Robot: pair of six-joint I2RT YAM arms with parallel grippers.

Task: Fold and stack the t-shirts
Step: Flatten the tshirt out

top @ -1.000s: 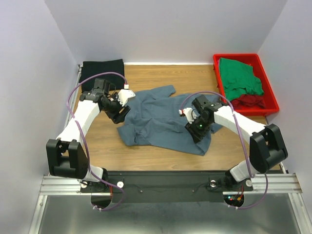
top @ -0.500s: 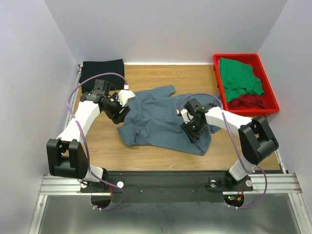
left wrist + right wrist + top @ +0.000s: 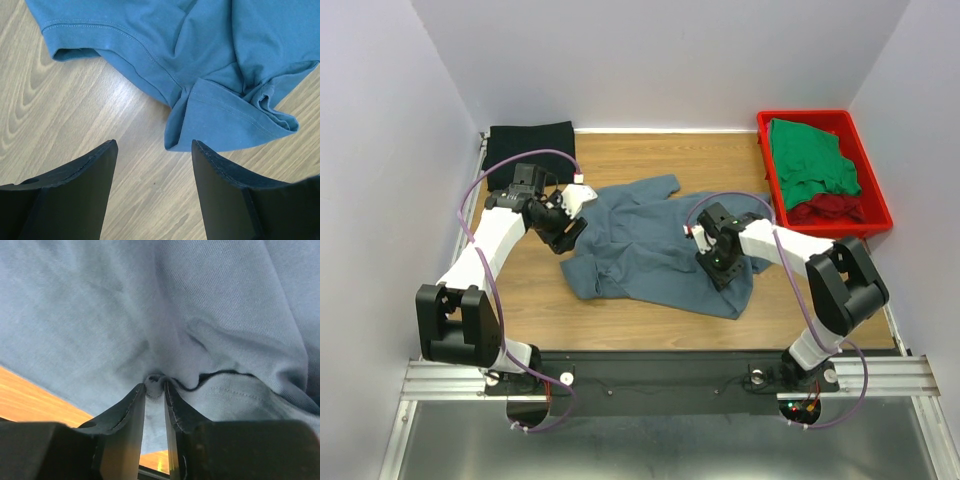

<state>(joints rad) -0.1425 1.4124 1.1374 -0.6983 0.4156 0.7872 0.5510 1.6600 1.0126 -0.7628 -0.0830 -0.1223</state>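
Item: slate blue-grey t-shirt [image 3: 640, 250] — soft knit, rumpled, on wood-grain worktop [image 3: 650, 160].
We log right fingers [image 3: 127, 415] pinching a fold; left fingers [image 3: 95, 175] spread wide, empty.

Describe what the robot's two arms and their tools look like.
Both look alike: the left arm and the right arm have white links between chunky black joints, each with a thin purple cable looping alongside. The left tool and the right tool each have two flat, black, wedge-shaped fingers. A small red light glows by the right wrist.
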